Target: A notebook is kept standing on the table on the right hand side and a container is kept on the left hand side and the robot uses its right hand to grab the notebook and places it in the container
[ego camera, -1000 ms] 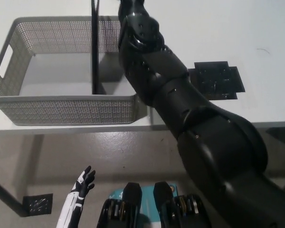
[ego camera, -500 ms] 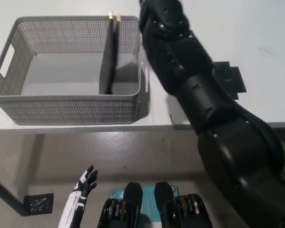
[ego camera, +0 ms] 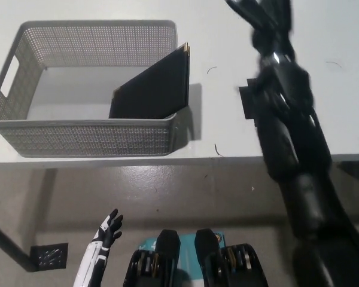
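While our right hand [ego camera: 260, 18] hangs open and empty over the surface [ego camera: 227, 54], the notebook [ego camera: 152, 86] leans tilted inside the container [ego camera: 84, 137], well apart to its left.

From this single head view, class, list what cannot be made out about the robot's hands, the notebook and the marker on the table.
- Right hand: blurred and cut off by the top edge; open or shut unclear.
- Notebook: its lower edge is hidden behind the container front wall.
- Black marker: mostly covered by the right arm.
- Left hand: small, low at the left, below the table; its fingers are spread.
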Motion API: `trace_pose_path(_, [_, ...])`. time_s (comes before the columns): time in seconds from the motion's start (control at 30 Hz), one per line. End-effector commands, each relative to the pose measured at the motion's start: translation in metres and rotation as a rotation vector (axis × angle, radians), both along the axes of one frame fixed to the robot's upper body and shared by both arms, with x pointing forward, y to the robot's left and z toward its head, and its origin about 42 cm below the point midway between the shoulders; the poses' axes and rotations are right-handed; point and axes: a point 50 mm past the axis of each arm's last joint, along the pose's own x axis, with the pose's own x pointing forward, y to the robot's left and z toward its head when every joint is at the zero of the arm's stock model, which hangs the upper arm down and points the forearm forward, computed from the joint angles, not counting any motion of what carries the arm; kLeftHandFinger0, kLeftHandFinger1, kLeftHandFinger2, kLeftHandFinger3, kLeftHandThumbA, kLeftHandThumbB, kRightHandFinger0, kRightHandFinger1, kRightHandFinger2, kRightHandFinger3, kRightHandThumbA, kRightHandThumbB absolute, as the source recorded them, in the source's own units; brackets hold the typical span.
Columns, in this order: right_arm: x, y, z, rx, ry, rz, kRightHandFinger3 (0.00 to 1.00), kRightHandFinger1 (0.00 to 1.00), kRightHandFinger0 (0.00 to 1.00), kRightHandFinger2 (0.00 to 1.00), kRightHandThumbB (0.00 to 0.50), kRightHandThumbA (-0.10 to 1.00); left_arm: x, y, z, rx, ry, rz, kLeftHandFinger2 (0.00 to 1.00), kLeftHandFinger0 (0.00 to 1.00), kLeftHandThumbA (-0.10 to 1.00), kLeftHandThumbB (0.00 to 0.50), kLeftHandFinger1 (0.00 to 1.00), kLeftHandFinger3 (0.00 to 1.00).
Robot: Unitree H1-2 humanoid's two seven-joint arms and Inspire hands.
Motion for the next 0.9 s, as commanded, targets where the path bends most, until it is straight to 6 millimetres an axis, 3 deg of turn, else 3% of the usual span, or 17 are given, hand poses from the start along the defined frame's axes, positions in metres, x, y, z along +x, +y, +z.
trace_pose_path(0.0, [-0.235,-0.086,0.062,-0.209,-0.760,-0.027,1.00,1.00,1.00,1.00,0.458,1.00,0.003,0.003,0.010,-0.043,-0.041,-0.001,1.00,1.00,1.00,0.266,1.00,1.00])
trace_pose_path(0.1, [-0.271,-0.079,0.015,-0.196,-0.699,0.002,1.00,1.00,1.00,1.00,0.468,1.00,0.004,0.001,0.008,-0.044,-0.042,-0.014,1.00,1.00,1.00,0.269,1.00,1.00])
trace_pose_path(0.2, [-0.288,-0.065,-0.018,-0.221,-0.634,-0.005,1.00,1.00,1.00,1.00,0.447,1.00,0.004,0.001,0.009,-0.044,-0.041,-0.018,1.00,1.00,1.00,0.288,1.00,1.00])
trace_pose_path(0.23, [-0.290,-0.060,-0.027,-0.231,-0.601,-0.004,1.00,1.00,1.00,1.00,0.462,1.00,0.006,0.001,0.010,-0.045,-0.043,-0.014,1.00,1.00,1.00,0.288,1.00,1.00])
trace_pose_path(0.33, [-0.293,-0.047,-0.067,-0.226,-0.494,0.019,1.00,1.00,1.00,1.00,0.421,1.00,0.005,0.001,0.010,-0.051,-0.051,-0.014,1.00,1.00,1.00,0.268,1.00,1.00])
trace_pose_path(0.4, [-0.296,-0.045,-0.086,-0.272,-0.408,0.002,1.00,1.00,1.00,1.00,0.423,1.00,0.005,0.001,0.010,-0.053,-0.054,-0.016,1.00,1.00,1.00,0.264,1.00,1.00])
trace_pose_path(0.43, [-0.298,-0.045,-0.093,-0.266,-0.384,0.007,1.00,1.00,1.00,1.00,0.378,1.00,0.006,-0.001,0.010,-0.057,-0.056,-0.019,1.00,1.00,1.00,0.264,1.00,1.00])
trace_pose_path(0.47, [-0.296,-0.044,-0.104,-0.251,-0.355,0.024,1.00,1.00,1.00,1.00,0.328,1.00,0.007,-0.001,0.011,-0.059,-0.058,-0.020,1.00,1.00,1.00,0.269,1.00,1.00])
trace_pose_path(0.6, [-0.279,-0.051,-0.163,-0.257,-0.112,0.066,1.00,1.00,1.00,1.00,0.340,1.00,0.005,-0.001,0.014,-0.057,-0.055,-0.015,1.00,1.00,1.00,0.313,1.00,1.00])
trace_pose_path(0.7, [-0.269,-0.058,-0.194,-0.272,-0.008,0.072,1.00,1.00,1.00,1.00,0.364,1.00,0.008,0.000,0.015,-0.057,-0.054,-0.019,1.00,1.00,1.00,0.310,1.00,1.00])
trace_pose_path(0.77, [-0.260,-0.063,-0.216,-0.285,0.054,0.075,1.00,1.00,1.00,1.00,0.323,1.00,0.009,-0.001,0.017,-0.063,-0.060,-0.015,1.00,1.00,1.00,0.308,1.00,1.00])
trace_pose_path(0.83, [-0.256,-0.066,-0.232,-0.287,0.125,0.082,1.00,1.00,1.00,1.00,0.347,1.00,0.008,-0.001,0.016,-0.065,-0.062,-0.016,1.00,1.00,1.00,0.303,1.00,1.00])
trace_pose_path(0.87, [-0.255,-0.067,-0.235,-0.287,0.132,0.084,1.00,1.00,1.00,1.00,0.308,1.00,0.008,-0.001,0.016,-0.066,-0.062,-0.016,1.00,1.00,1.00,0.297,1.00,1.00])
